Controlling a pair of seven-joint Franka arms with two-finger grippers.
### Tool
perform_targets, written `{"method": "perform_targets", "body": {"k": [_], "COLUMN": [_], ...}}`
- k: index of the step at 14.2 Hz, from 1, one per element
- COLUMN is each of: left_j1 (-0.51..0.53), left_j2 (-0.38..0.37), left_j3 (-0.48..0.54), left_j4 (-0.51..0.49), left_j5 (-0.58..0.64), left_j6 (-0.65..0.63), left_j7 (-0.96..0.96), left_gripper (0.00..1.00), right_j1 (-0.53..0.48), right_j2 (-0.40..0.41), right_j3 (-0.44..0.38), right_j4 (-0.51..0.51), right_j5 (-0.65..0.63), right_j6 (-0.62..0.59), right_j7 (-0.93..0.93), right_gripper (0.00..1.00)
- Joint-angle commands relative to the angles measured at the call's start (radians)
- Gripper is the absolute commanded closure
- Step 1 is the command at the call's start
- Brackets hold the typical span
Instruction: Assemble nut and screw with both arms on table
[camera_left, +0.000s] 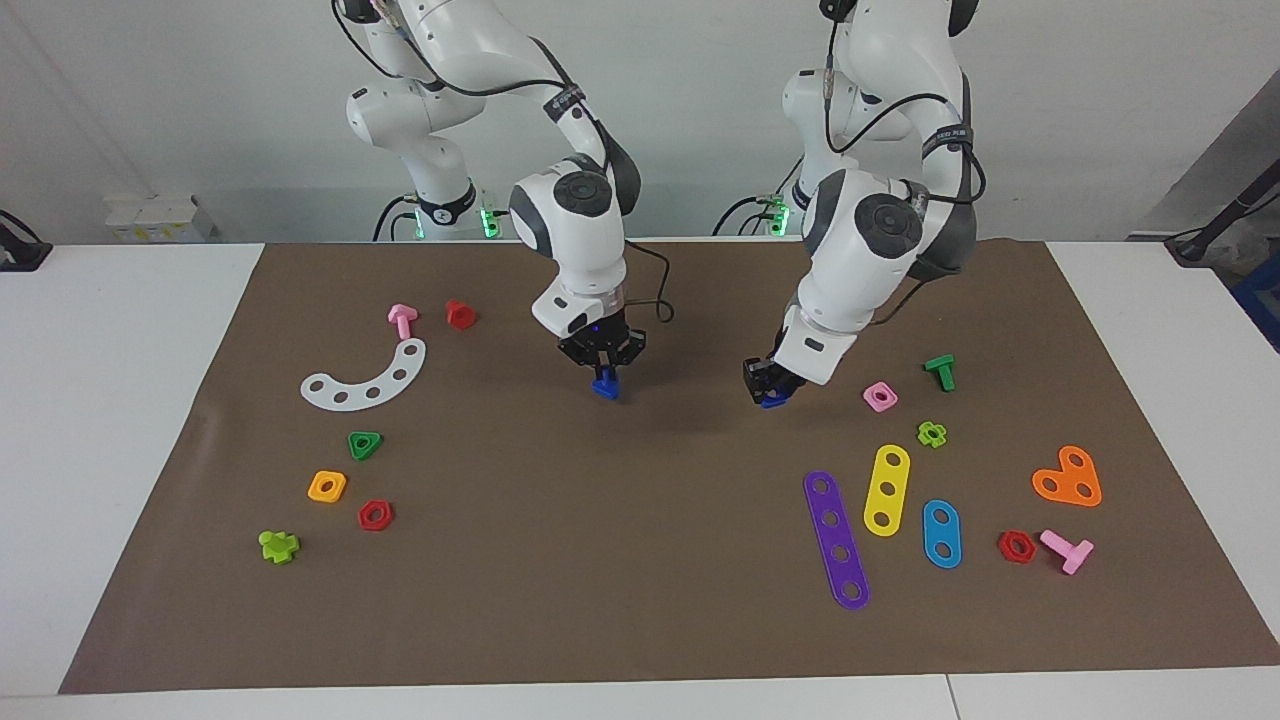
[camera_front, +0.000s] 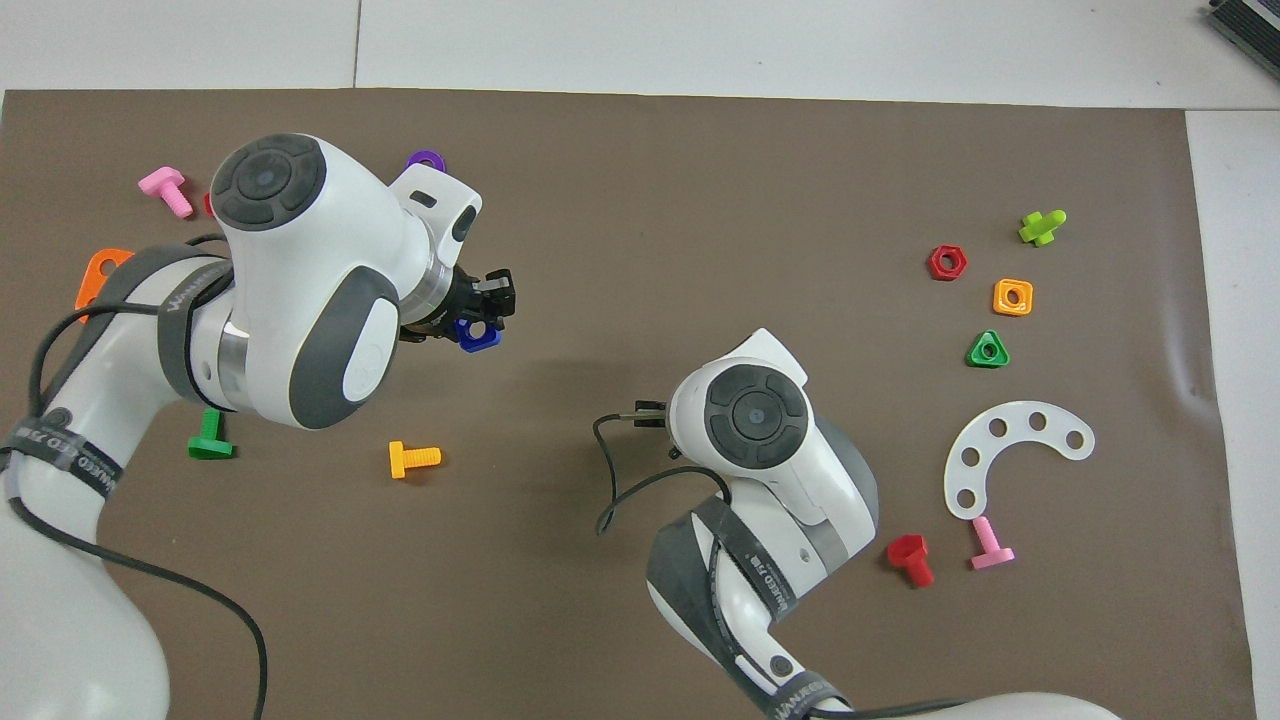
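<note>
The right gripper (camera_left: 604, 383), centre of the facing view, points down with its jaws closed on the screw (camera_left: 604, 388), raised above the tabletop (camera_left: 620, 560). The left gripper (camera_left: 768, 392), to its right in that view, tilts inward and grips the nut (camera_front: 478, 335), seemingly edge-on. The nut sits higher than the screw, well apart; mating them needs the nut's hole turned toward the screw's shaft.

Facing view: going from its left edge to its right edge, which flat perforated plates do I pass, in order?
white curved plate → purple four-hole strip → yellow three-hole strip → blue two-hole strip → orange heart-shaped plate
</note>
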Motion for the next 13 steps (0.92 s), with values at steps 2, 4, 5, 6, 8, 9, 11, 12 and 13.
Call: {"method": "perform_targets", "body": {"k": [2, 4, 5, 6, 8, 9, 11, 12, 13], "left_j1": [-0.047, -0.05, -0.057, -0.065, -0.076, -0.08, -0.132, -0.145, -0.163], "left_j2": [0.009, 0.012, 0.017, 0.023, 0.032, 0.049, 0.078, 0.09, 0.101], "left_j3": [0.016, 0.015, 0.015, 0.015, 0.013, 0.013, 0.016, 0.015, 0.015], "left_j4": [0.005, 0.005, 0.008, 0.01, 0.01, 0.013, 0.017, 0.019, 0.019], "left_j5": [-0.015, -0.015, -0.015, -0.017, -0.02, -0.026, -0.031, -0.031, -0.032], "left_j6": [0.037, 0.066, 0.077, 0.082, 0.114, 0.121, 0.128, 0.132, 0.132], "left_j7": [-0.04, -0.068, -0.085, -0.092, -0.123, -0.135, -0.177, -0.191, -0.2], "left_gripper": [1.0, 1.0, 1.0, 1.0, 1.0, 1.0, 1.0, 1.0, 1.0], "right_j1": [0.039, 0.038, 0.036, 0.036, 0.025, 0.022, -0.016, -0.045, -0.069], "right_j2": [0.045, 0.045, 0.045, 0.042, 0.019, -0.001, -0.056, -0.091, -0.124], "right_j3": [-0.003, -0.003, -0.003, -0.003, -0.003, -0.009, -0.015, -0.014, -0.014], "right_j4": [0.008, 0.008, 0.007, 0.007, 0.007, 0.005, 0.004, 0.004, 0.004], "right_j5": [-0.042, -0.042, -0.042, -0.042, -0.042, -0.042, -0.042, -0.042, -0.042], "right_j6": [0.03, 0.032, 0.027, 0.026, 0.014, 0.0, -0.04, -0.072, -0.106], "right_j7": [0.085, 0.085, 0.087, 0.094, 0.098, 0.098, 0.093, 0.081, 0.067], "right_gripper": [1.0, 0.91, 0.52, 0.28, 0.21, 0.14, 0.12, 0.08, 0.06]}}
